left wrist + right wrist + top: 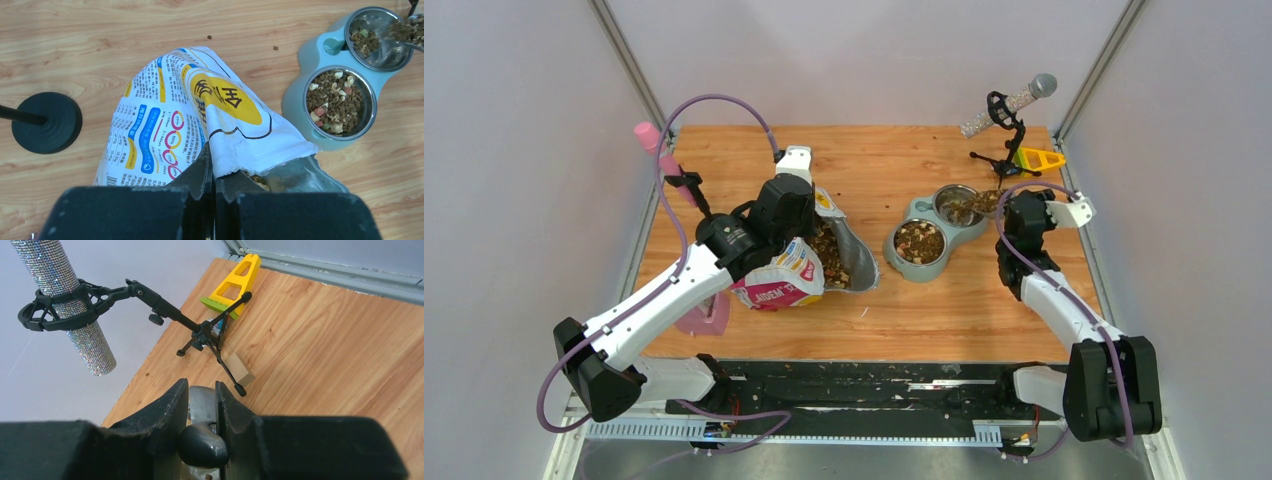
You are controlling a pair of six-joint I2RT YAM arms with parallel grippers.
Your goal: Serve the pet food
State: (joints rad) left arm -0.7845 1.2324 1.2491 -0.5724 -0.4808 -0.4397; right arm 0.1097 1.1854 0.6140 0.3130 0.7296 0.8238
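Right fingers are pinching scoop, tipping pet food into far bowl. Left fingers are pinching bag. Pour slowly, centred.

Top view looks down from behind; wrist views sit close (top and left share the feeder).

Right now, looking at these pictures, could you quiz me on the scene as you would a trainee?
1. True or false: the left hand is clamped on the edge of the bag.
2. The scoop in the right hand is: A lying flat on the table; B tipped over the feeder with pet food in it; C inside the bag.
3. Which bowl holds more, the one nearer the bag or the farther one?
Key: 1 true. 2 B. 3 the nearer bowl.
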